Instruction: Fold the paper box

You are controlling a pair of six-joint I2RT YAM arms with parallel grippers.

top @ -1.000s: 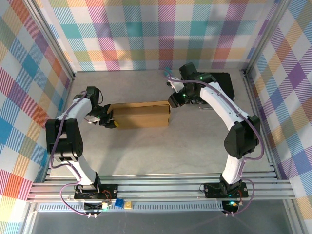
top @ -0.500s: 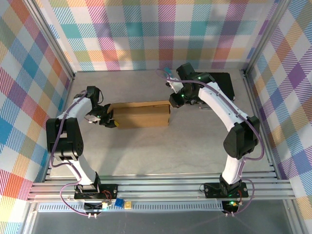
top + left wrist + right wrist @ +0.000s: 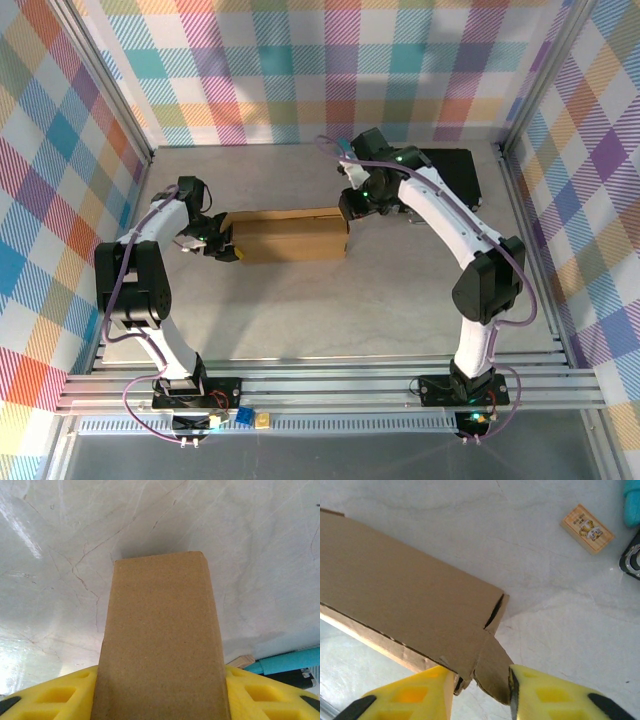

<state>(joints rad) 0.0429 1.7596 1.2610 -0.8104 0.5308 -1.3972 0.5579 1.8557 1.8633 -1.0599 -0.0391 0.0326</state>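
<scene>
The box lies at the middle of the table, long axis left to right, between the 2 arms. The left gripper pinches its left end, with cardboard filling the gap between the yellow fingers. The right gripper straddles a loose corner flap at the right end; it cannot be told whether it presses on the flap.

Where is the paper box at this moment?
In the top view the paper box lies mid-table, slightly left of centre, with the left gripper at its left end and the right gripper at its far right corner.
</scene>
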